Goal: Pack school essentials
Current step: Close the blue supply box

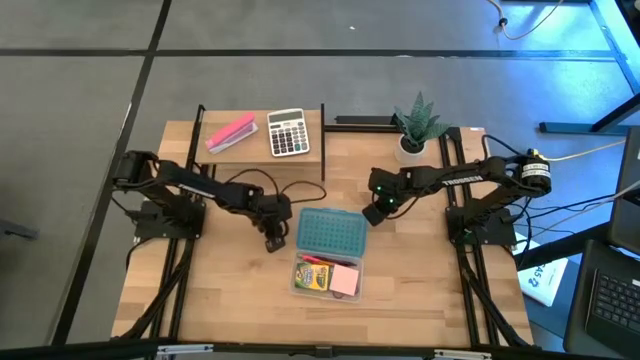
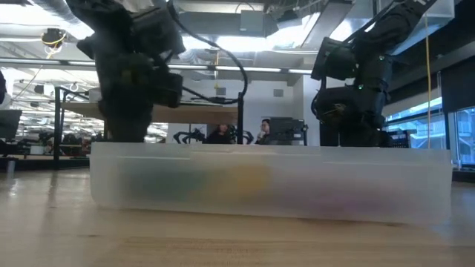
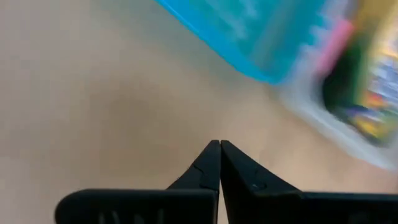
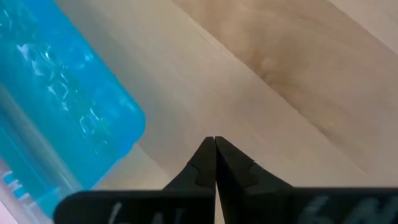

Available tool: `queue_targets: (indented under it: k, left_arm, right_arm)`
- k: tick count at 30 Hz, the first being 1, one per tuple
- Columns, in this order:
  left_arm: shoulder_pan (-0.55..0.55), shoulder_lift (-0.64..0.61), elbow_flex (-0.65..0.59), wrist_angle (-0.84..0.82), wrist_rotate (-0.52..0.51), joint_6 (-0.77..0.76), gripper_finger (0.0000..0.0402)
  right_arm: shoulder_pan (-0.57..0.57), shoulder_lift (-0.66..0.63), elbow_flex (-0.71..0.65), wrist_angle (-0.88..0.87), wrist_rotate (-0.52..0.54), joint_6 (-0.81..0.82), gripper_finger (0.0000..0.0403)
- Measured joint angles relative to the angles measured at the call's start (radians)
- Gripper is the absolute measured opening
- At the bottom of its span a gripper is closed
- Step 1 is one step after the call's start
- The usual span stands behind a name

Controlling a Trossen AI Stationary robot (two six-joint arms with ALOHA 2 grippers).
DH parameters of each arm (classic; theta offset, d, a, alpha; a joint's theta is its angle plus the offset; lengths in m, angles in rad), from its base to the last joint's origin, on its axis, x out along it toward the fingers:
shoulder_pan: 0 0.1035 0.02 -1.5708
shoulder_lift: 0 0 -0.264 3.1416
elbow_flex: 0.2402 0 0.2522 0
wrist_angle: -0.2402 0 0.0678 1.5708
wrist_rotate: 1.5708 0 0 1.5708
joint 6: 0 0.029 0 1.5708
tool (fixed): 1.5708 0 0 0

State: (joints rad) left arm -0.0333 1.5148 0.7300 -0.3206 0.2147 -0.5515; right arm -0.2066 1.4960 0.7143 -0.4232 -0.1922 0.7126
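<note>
Flanking the clear plastic box with its blue lid at frame centre, left gripper and right gripper hover closed, empty.

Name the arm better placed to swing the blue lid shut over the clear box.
Probably the left. Its gripper sits beside the blue lid's left edge, level with the hinge line above the clear box, jaws shut and empty. The right gripper waits off the lid's far corner, farther from the box.

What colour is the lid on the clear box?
Blue lid, with a raised dot pattern, clearest in the high view.
</note>
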Motion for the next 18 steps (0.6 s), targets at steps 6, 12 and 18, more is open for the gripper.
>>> queue_targets:
  k: [6,12,18]
  left_arm:
    - [-0.092,-0.014,0.018,0.022,0.112,-0.127,0.0000]
    - [-0.122,-0.015,0.024,0.024,0.117,-0.128,0.0003]
    - [-0.115,-0.015,0.024,0.022,0.171,-0.238,0.0047]
  right_arm:
    - [0.000,0.000,0.000,0.014,0.011,-0.012,0.0001]
    - [0.000,0.000,0.000,0.016,-0.001,-0.021,0.0001]
    - [0.000,0.000,0.000,0.016,-0.001,-0.036,0.0001]
